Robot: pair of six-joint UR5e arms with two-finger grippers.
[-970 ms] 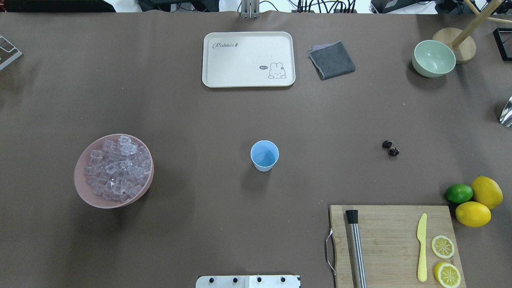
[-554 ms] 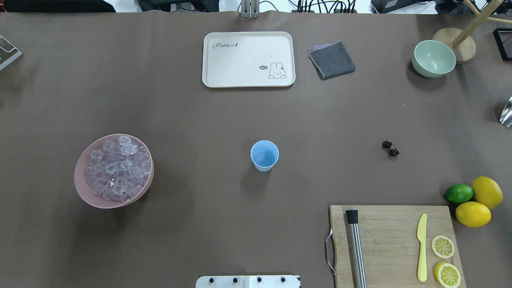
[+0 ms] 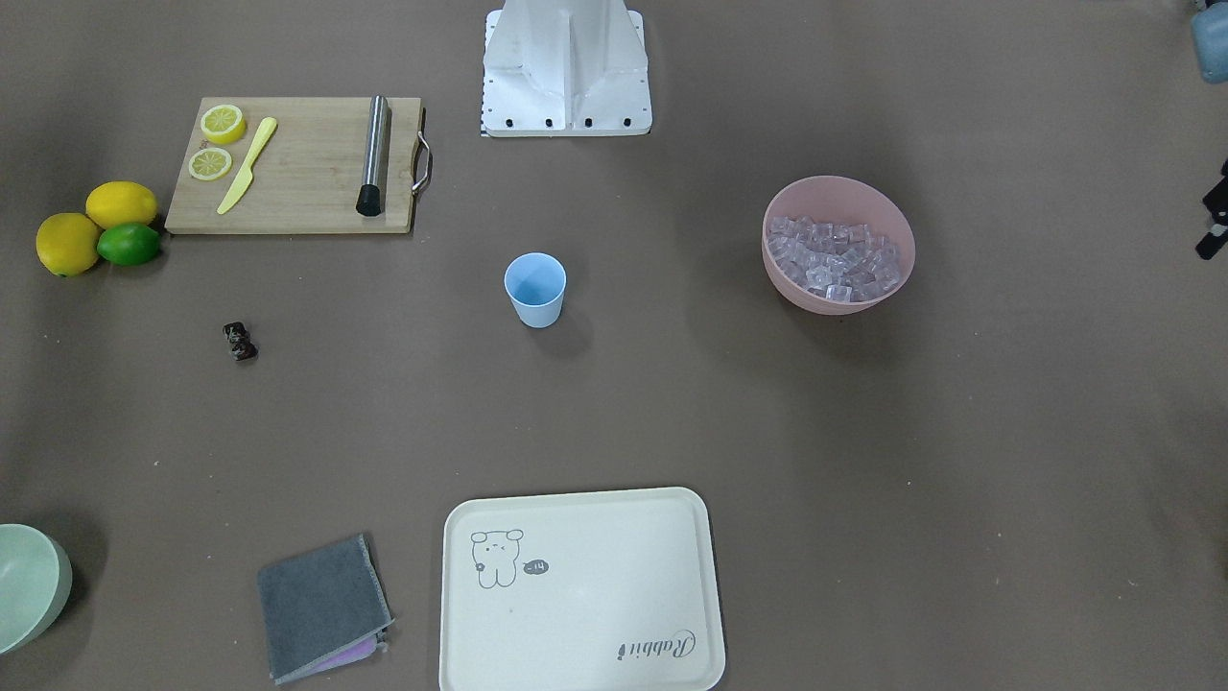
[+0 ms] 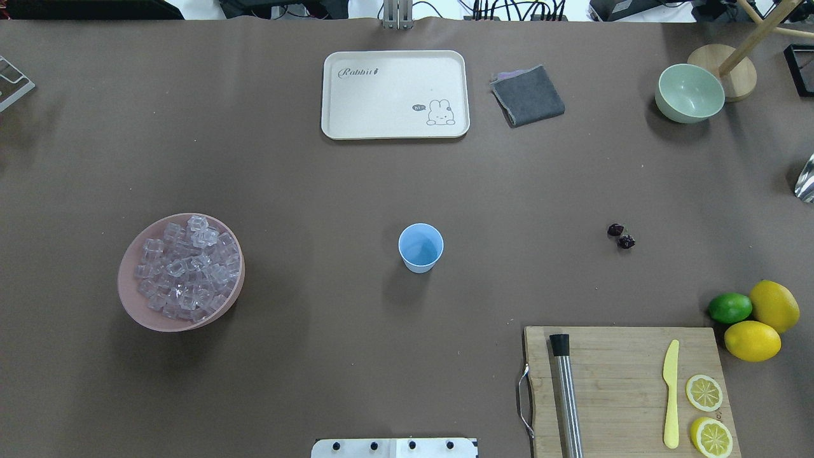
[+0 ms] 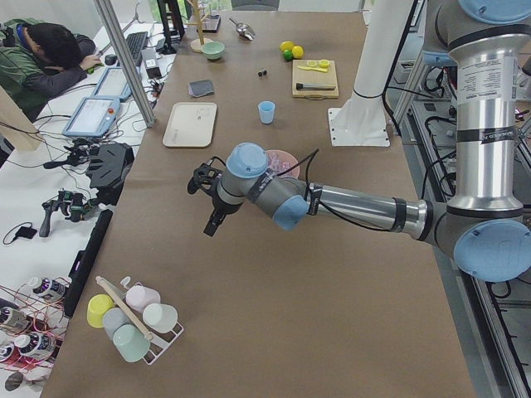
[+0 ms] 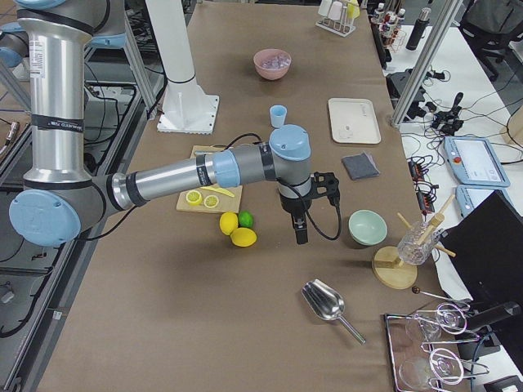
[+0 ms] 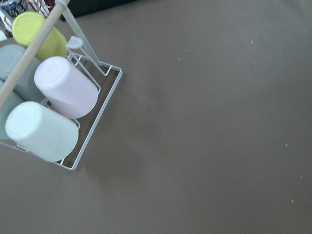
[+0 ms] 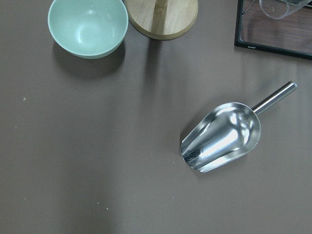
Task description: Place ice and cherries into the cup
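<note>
The light blue cup (image 4: 420, 247) stands upright on the brown surface (image 4: 318, 191). Ice (image 4: 187, 267) fills a pink bowl (image 4: 127, 289) well to the cup's left, and two cherries (image 4: 620, 236) lie together well to its right. The left pincer (image 5: 212, 224) and right pincer (image 6: 301, 233) hang far from the cup; whether either is open or closed cannot be told.

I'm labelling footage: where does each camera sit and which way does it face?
Front-facing: across the table, facing the robot, steeply down on the cup; the base and a bit of the left arm show.
Overhead: behind the robot, forward and down; base edge only.
Exterior left: table's left end; left arm, left pincer.
Exterior right: right end; right arm, right pincer.
Left wrist: down on a mug rack; no body.
Right wrist: down on the scoop; no body.
Shared: scoop, right wrist and exterior right.
</note>
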